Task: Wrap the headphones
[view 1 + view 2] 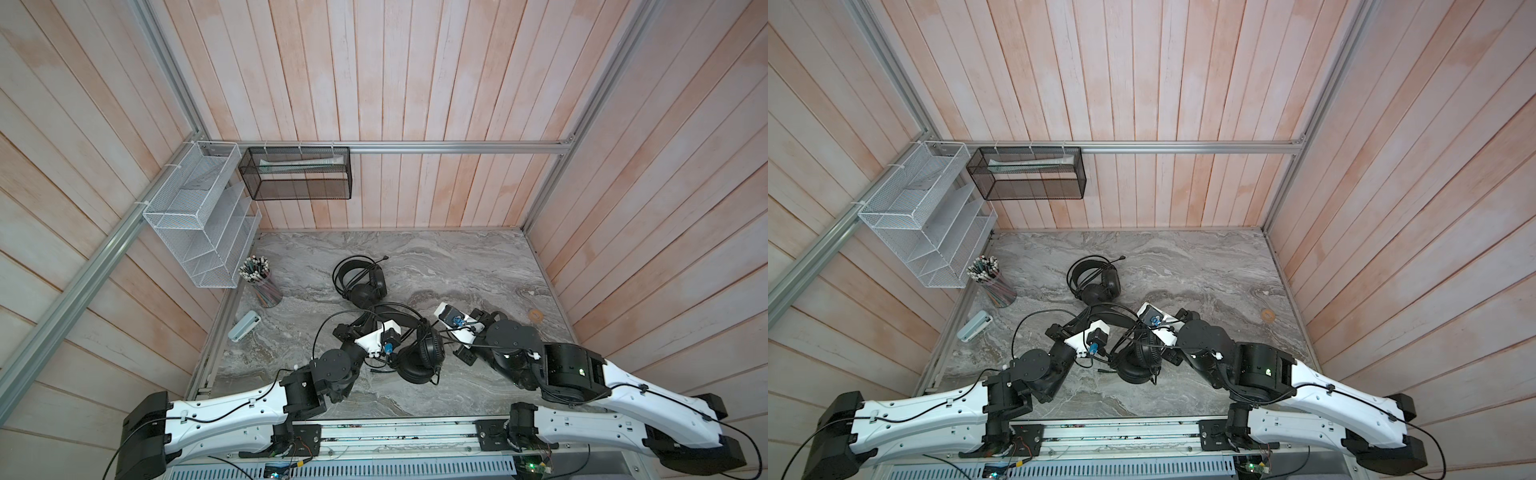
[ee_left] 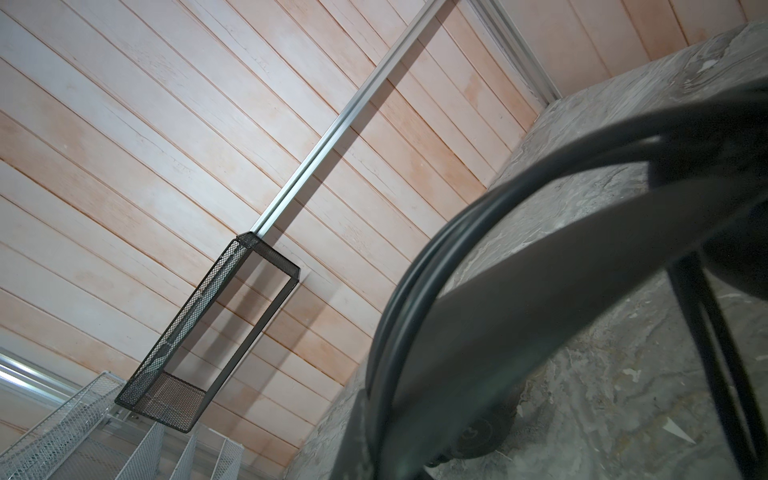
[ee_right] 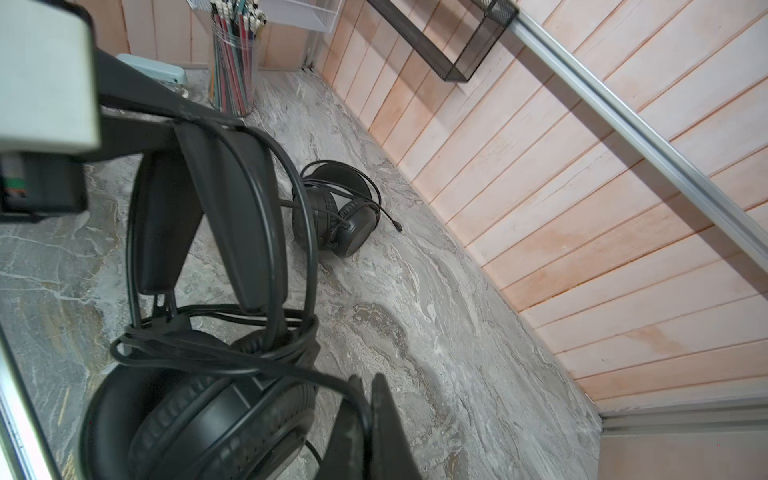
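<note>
The grille-cupped headphones (image 1: 419, 353) (image 1: 1138, 357) lie between my arms, with their thin cable looped around the yokes (image 3: 216, 353). My left gripper (image 1: 365, 319) (image 2: 376, 399) is shut on their headband (image 2: 519, 291) (image 3: 232, 208), and a turn of cable (image 2: 415, 270) lies against the band. My right gripper (image 3: 368, 399) (image 1: 446, 332) is shut on a stretch of that cable beside the near cup (image 3: 216, 419). Farther back a second pair of headphones (image 1: 361, 278) (image 3: 336, 212) with a boom mic lies untouched, its cable coiled on it.
A cup of pencils (image 1: 262, 282) and a pale blue stapler (image 1: 244, 326) stand at the left of the marble top. A white mesh rack (image 1: 199, 224) and a black mesh basket (image 1: 297, 172) hang on the walls. A small brown ring (image 1: 536, 316) lies at right.
</note>
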Robot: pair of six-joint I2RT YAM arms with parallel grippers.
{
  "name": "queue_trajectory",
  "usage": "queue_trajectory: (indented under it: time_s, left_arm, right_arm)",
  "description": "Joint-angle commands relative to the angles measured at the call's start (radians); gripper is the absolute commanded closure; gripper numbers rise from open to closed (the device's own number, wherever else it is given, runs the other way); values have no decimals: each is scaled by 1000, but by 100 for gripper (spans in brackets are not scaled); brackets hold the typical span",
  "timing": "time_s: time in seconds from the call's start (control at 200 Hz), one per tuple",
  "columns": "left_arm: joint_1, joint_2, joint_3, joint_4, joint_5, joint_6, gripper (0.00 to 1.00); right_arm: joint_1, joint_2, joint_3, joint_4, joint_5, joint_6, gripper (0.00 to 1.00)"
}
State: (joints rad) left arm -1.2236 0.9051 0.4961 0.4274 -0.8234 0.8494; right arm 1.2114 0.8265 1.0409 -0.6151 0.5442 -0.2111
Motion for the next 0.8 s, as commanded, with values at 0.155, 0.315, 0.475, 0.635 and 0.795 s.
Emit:
queue_trajectory:
  time_s: [0.155,0.315,0.475,0.635,0.795]
  left_arm:
    - [-16,-30,-43,-155,-5,62,100]
    - [-32,-24,-50,-158,0,64,100]
    - [-42,-58,-53,-167,5,52,100]
    - [-48,-90,-51,-175,12,38,100]
    - [-60,-88,-51,-180,16,31,100]
  right_arm:
    - [-170,1,24,184,-21,23,100]
    - [-175,36,40,217,-19,31,100]
    - [-188,50,35,265,-17,35,100]
    - [-200,87,34,270,-17,49,100]
    - [-200,74,19,311,-53,59,100]
